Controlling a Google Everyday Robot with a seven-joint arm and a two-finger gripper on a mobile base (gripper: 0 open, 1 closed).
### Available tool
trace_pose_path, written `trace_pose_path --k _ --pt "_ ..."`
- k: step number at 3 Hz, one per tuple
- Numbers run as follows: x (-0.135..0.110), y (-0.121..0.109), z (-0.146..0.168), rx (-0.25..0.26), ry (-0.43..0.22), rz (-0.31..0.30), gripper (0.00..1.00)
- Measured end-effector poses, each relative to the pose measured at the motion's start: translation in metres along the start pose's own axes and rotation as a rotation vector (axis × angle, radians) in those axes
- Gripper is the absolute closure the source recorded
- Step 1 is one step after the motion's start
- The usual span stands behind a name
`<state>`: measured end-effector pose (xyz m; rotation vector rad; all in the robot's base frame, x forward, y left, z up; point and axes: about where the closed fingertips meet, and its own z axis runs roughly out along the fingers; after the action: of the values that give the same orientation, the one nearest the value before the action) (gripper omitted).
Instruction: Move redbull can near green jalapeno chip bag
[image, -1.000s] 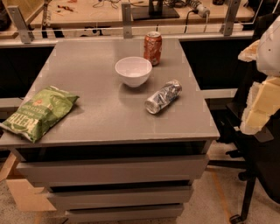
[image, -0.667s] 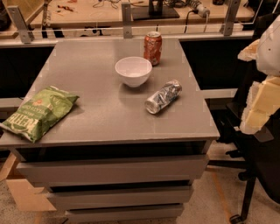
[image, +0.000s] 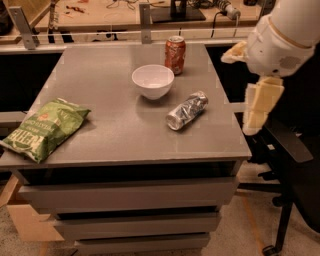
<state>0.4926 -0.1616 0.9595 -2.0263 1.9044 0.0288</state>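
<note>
The redbull can (image: 187, 110) lies on its side on the grey table (image: 120, 135), right of centre, its silver top facing front-left. The green jalapeno chip bag (image: 44, 128) lies flat at the table's front left corner, far from the can. My gripper (image: 238, 95) hangs in the air beyond the table's right edge, to the right of the can and above table height. Its cream fingers (image: 261, 105) are spread apart and hold nothing.
A white bowl (image: 153, 81) stands behind and to the left of the can. An orange-red soda can (image: 175, 54) stands upright at the back. A workbench with tools runs behind the table. A black chair (image: 292, 165) stands to the right, below the gripper.
My arm and gripper have moved left, closer to the table's right edge. The cans, bowl and bag have not moved.
</note>
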Motion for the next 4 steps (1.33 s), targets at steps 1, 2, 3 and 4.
trace_pose_path --k 1,2,3,4 --pt "-0.028 -0.032 0.036 -0.066 -0.034 -0.179 0.00" --pt "-0.042 -0.053 0.068 -0.109 -0.018 -0.283 0.00" --pt "-0.048 -0.060 0.091 -0.120 0.037 -0.344 0.00" --pt "-0.043 -0.056 0.112 -0.153 0.074 -0.360 0.00"
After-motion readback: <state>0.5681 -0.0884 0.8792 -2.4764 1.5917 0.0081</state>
